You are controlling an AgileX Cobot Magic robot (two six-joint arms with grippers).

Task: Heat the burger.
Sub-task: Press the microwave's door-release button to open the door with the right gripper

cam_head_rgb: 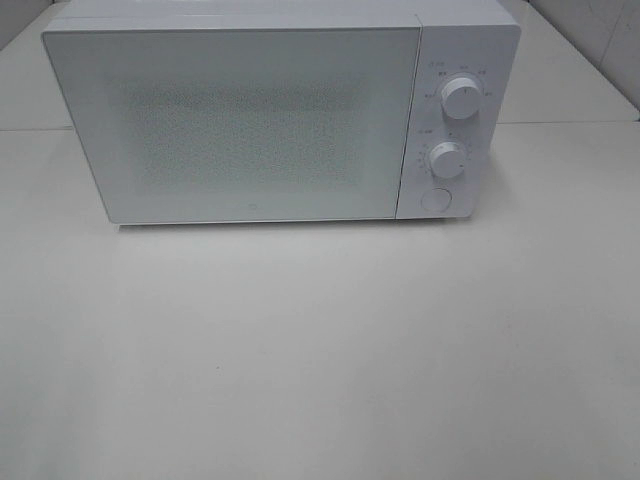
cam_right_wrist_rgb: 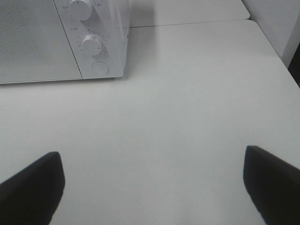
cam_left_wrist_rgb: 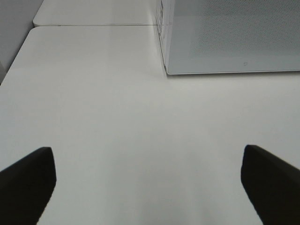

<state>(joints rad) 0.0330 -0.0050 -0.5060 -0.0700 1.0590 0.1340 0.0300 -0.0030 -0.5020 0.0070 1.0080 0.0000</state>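
Observation:
The burger is out of view in every frame. A white microwave [cam_head_rgb: 260, 115] stands at the back of the table with its door shut. It has two dials [cam_head_rgb: 461, 97] and a round button [cam_head_rgb: 435, 199] on its right panel. It also shows in the left wrist view [cam_left_wrist_rgb: 229, 37] and the right wrist view [cam_right_wrist_rgb: 61, 37]. My left gripper [cam_left_wrist_rgb: 150, 187] is open and empty over bare table, its dark fingertips [cam_left_wrist_rgb: 28, 183] wide apart. My right gripper [cam_right_wrist_rgb: 152, 185] is open and empty too, in front of the microwave's control side. Neither gripper shows in the exterior high view.
The white table [cam_head_rgb: 320, 350] stretches in front of the microwave. A seam to a second table top [cam_left_wrist_rgb: 93, 25] runs behind. A dark gap at the table's right edge [cam_right_wrist_rgb: 294, 70] shows in the right wrist view.

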